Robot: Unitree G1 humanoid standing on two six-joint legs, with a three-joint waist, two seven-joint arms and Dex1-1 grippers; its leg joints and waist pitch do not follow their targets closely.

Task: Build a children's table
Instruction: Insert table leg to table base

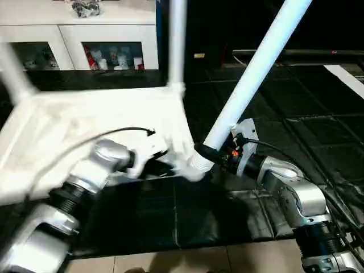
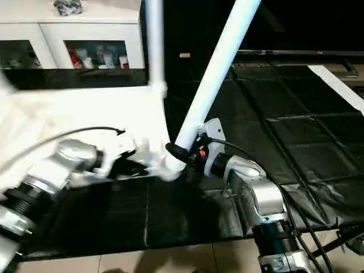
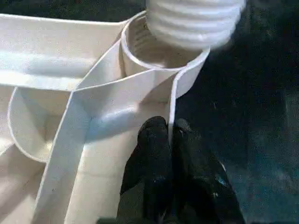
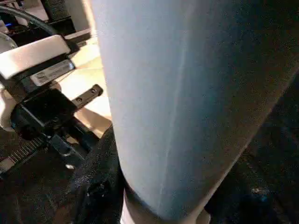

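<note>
Tabletop (image 1: 85,122) left on mat (image 1: 318,142), tilted leg (image 1: 250,74) at its near-right corner socket (image 3: 161,58), cabinet (image 1: 79,34) behind

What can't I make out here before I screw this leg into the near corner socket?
- White tapered tube leg: top end cut off by the head views' upper edge.
- Its ribbed threaded end: blurred and cropped in the left wrist view, so engagement with the round corner socket is unclear.
- Right gripper: finger contact hidden behind the leg.
- White plastic tabletop: left side cut off and overexposed.
- Left gripper: shut on the tabletop's rim wall.

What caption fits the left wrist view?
Left gripper pinching tabletop rim beside corner socket, threaded leg end poised above.
</note>
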